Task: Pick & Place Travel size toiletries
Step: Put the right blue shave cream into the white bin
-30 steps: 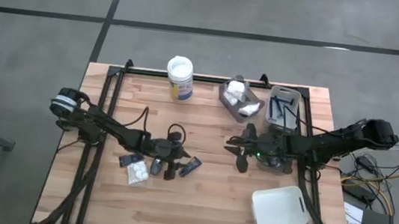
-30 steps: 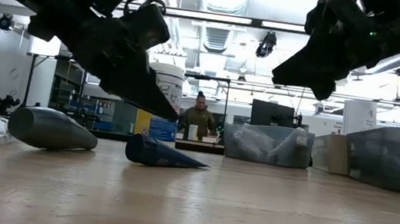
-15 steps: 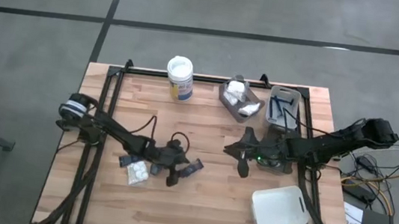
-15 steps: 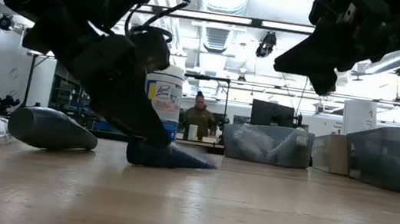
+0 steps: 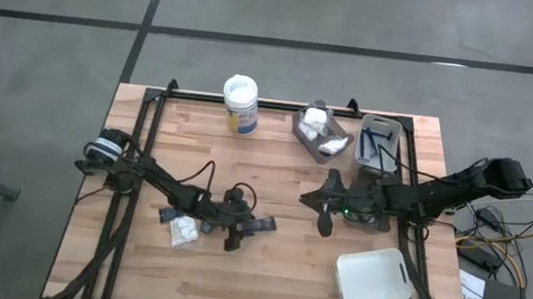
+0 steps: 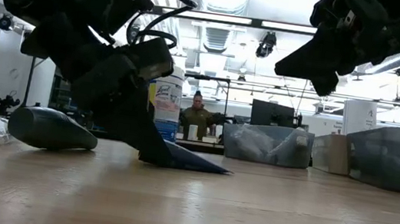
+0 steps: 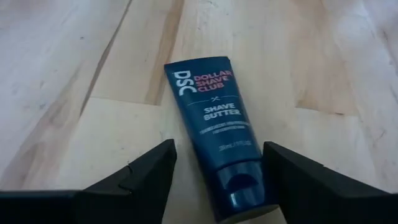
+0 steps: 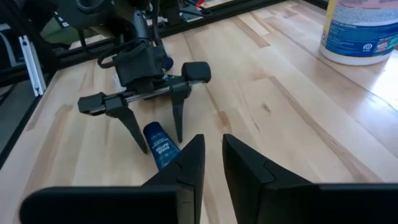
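A dark blue shave-butter tube [image 7: 214, 118] lies flat on the wooden table, also seen in the high view [image 5: 260, 226] and the low view [image 6: 197, 162]. My left gripper [image 7: 217, 180] is open and low over the table [image 5: 240, 227], one finger on each side of the tube's cap end. To its left lie white packets [image 5: 182, 228] and a dark grey oval tube [image 6: 50, 129]. My right gripper [image 5: 309, 203] hangs above the table's right half with its fingers almost together [image 8: 213, 140], holding nothing. My left gripper comes slanting down over the tube's cap end [image 7: 239, 186], its fingers lying along the tube. One finger [image 7: 292, 180] stands right beside the cap. I cannot tell whether it touches. The tube lies flat on the table.
At the far edge stand a white-lidded jar [image 5: 239, 104], a grey tray holding white packets [image 5: 321, 133] and a grey tray holding thin sticks [image 5: 380, 144]. A white tray [image 5: 370, 277] sits near the right front corner. A person shows in the room beyond [image 6: 199, 120].
My left gripper has come down toward the table and a little toward the near edge, ending with its open fingers on either side of the blue tube. The tube has turned slightly, its flat end shifting toward the table's right.
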Robot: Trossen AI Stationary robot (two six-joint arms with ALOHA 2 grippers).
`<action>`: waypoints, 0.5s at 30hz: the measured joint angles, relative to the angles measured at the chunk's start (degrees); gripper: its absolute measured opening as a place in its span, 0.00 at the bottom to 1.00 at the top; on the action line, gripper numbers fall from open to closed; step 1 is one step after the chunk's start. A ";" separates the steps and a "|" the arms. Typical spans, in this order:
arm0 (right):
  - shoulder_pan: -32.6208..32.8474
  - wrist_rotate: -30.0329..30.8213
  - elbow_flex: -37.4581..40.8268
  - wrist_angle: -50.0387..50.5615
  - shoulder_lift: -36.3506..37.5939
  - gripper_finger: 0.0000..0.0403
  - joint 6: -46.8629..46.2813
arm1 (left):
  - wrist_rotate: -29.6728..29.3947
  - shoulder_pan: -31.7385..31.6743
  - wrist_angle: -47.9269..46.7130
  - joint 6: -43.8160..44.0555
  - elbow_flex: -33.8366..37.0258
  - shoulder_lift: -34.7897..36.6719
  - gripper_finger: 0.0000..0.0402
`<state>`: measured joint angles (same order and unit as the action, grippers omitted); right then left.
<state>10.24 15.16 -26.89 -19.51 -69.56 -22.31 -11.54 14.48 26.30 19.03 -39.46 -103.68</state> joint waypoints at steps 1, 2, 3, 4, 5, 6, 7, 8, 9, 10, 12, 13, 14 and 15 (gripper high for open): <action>0.00 0.00 0.08 0.02 0.00 0.15 -0.01 | -0.17 0.00 -0.14 -0.12 -0.04 0.00 0.61; 0.00 0.00 0.18 0.01 0.00 0.16 -0.04 | -0.35 -0.02 -0.23 -0.10 -0.07 0.02 0.59; 0.00 0.00 0.25 0.00 0.00 0.17 -0.07 | -0.55 -0.04 -0.27 -0.12 -0.07 0.02 0.56; 0.00 0.00 0.32 -0.03 0.00 0.18 -0.08 | -0.71 -0.07 -0.31 -0.12 -0.07 0.02 0.53; 0.00 0.00 0.46 -0.10 0.00 0.19 -0.12 | -0.82 -0.10 -0.34 -0.12 -0.07 0.02 0.51; 0.00 0.00 0.58 -0.08 0.00 0.20 -0.21 | -0.92 -0.13 -0.37 -0.12 -0.07 0.02 0.48; 0.00 0.00 0.67 -0.15 0.00 0.21 -0.23 | -0.99 -0.15 -0.39 -0.12 -0.07 0.02 0.45; 0.00 0.00 0.79 -0.41 0.00 0.21 -0.25 | -1.02 -0.15 -0.40 -0.12 -0.07 0.02 0.42; 0.00 0.00 0.91 -0.48 0.00 0.22 -0.25 | -1.10 -0.17 -0.42 -0.11 -0.07 0.03 0.39; 0.01 0.00 0.95 -0.57 0.00 0.23 -0.25 | -1.41 -0.17 -0.42 -0.10 -0.07 0.07 0.37; 0.00 -0.01 1.04 -0.63 0.00 0.24 -0.25 | -2.20 -0.15 -0.47 -0.10 -0.04 0.31 0.34; 0.00 -0.02 1.06 -0.65 0.00 0.25 -0.25 | -2.54 -0.13 -0.68 -0.36 -0.02 0.59 0.33; 0.00 -0.02 1.07 -0.74 0.00 0.26 -0.25 | -2.90 -0.15 -0.97 -1.00 0.05 0.97 0.32; 0.02 -0.02 1.09 -0.80 0.00 0.27 -0.25 | -3.25 -0.17 -1.35 -1.75 0.11 1.48 0.33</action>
<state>10.26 15.14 -25.80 -20.32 -69.56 -22.57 -14.79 14.31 24.96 17.28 -39.35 -102.20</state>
